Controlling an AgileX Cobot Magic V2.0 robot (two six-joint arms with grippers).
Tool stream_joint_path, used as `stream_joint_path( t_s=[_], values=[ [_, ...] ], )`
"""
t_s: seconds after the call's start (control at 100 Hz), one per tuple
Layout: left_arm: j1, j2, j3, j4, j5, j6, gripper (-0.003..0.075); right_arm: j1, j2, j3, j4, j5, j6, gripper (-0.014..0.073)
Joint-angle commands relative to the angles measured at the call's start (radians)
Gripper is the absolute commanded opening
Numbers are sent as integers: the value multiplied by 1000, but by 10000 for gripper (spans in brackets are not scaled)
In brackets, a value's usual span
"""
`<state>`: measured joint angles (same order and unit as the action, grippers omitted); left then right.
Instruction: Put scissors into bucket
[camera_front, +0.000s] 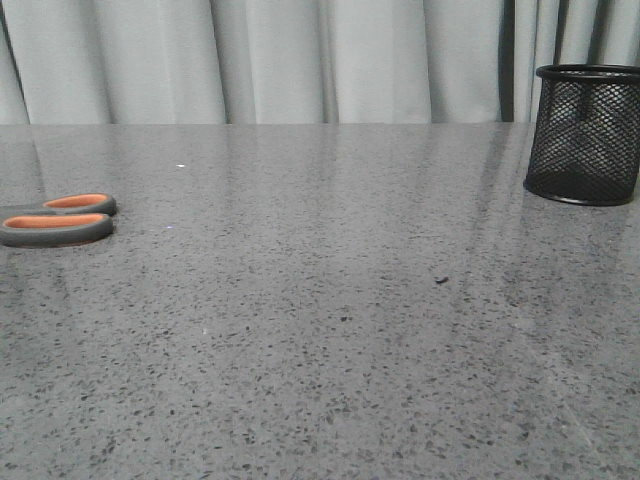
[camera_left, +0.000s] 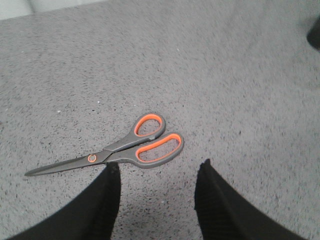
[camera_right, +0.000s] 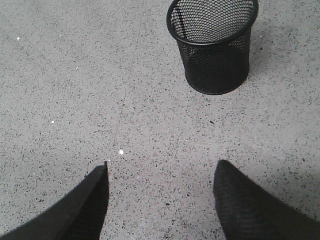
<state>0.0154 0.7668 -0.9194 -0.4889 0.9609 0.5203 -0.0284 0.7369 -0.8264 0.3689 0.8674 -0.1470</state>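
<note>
Front view: bucket (camera_front: 586, 134) stands upright on the grey speckled table (camera_front: 330, 330), at about 2 o'clock from the table's middle, near the far edge and partly cut by the frame. Black wire mesh wall, solid rim and base. Through the mesh only the curtain (camera_front: 300, 60) behind shows; no contents made out from this angle.

Right wrist view: bucket (camera_right: 213, 44) seen from above and to one side. The mouth is open; the visible inner wall is bare mesh. The floor of the cup is only partly in sight, so contents cannot be fully confirmed. Right gripper (camera_right: 161, 172) hangs over bare table, jaws part open, nothing between them, well apart from the bucket.

Scissors (camera_front: 58, 220) lie flat on the table at roughly 9 o'clock in the front view, handles only in frame, blades cut off by the edge. Well apart from the bucket, outside it.

Left wrist view: scissors (camera_left: 117, 149) whole, blades closed, orange-lined loops together. Left gripper (camera_left: 159, 171) is part open just above them, empty; one fingertip (camera_left: 113, 172) sits close beside the pivot; whether it touches cannot be told.
</note>
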Motion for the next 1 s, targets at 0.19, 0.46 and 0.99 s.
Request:
stream_joint_path(
  t_s=[0.19,0.46,0.99],
  values=[
    [-2,283,-272,-30,198,236,325,-6,3,-38,11,-38,-29,412],
    [-2,494,-443,64,302,515,325,23,3,-38,11,-35,-52,412],
    [-126,748,-469,256,302,943,328,55,18,-38,7,-34,-65,412]
  ],
)
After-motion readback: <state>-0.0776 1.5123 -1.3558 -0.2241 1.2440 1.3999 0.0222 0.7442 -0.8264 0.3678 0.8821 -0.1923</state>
